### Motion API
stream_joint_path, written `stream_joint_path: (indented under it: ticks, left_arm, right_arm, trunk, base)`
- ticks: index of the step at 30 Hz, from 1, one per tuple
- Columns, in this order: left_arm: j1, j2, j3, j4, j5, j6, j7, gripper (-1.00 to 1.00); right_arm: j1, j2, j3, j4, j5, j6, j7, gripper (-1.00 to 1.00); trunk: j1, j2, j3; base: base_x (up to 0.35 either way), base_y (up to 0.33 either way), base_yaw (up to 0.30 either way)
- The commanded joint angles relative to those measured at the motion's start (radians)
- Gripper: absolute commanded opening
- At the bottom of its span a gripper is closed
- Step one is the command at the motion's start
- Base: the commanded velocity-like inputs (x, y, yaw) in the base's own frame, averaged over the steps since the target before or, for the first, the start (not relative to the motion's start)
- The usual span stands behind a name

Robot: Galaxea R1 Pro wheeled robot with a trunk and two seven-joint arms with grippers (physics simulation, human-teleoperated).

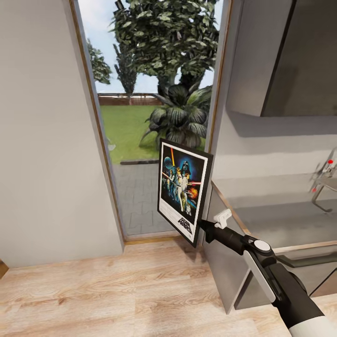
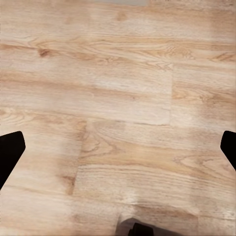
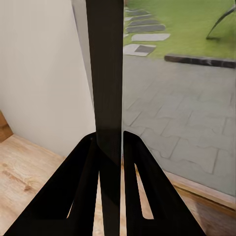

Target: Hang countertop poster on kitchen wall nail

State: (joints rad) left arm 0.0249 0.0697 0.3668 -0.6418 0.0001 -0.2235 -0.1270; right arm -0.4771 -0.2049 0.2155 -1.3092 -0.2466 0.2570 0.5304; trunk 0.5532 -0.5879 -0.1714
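Kitchen doorway ahead: right claw [image 1: 202, 223] is clamping the poster [image 1: 184, 189] upright off the tabletop [image 1: 281, 220]; left claw [image 2: 118, 147] is hanging open. Next, finding a nail.

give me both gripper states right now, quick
Left gripper: open, holding nothing, over the wood floor.
Right gripper: closed on the poster, gripping its edge and holding it upright.

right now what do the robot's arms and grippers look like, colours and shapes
The right arm is mostly glossy black, with a pale grey panel along the forearm, a round white cap at the wrist joint and a white section nearest the camera. A small white block sits behind the right gripper. Its fingers are flat black wedges with slot cutouts. The left gripper's fingers are also black.
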Motion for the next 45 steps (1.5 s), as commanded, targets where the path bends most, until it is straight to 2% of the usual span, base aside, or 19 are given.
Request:
stream_joint_path:
  ticks: [1,27,45]
  left_arm:
    - [0.000,-0.001,0.004,-0.001,0.000,-0.001,-0.008,1.00]
    - [0.000,-0.001,0.004,-0.001,0.000,-0.001,-0.008,1.00]
    - [0.000,-0.001,0.004,-0.001,0.000,-0.001,-0.007,1.00]
  right_arm:
    - [-0.001,-0.001,0.001,-0.001,-0.013,0.010,0.002,-1.00]
    - [-0.001,-0.001,0.001,-0.001,-0.013,0.010,0.002,-1.00]
    - [-0.001,-0.001,0.001,-0.001,-0.013,0.010,0.002,-1.00]
  trunk:
    - [-0.004,0.006,0.002]
    - [-0.103,0.188,0.083]
    - [-0.103,0.188,0.083]
  base:
    - [0.000,0.000,0.000]
    - [0.000,0.000,0.000]
    - [0.000,0.000,0.000]
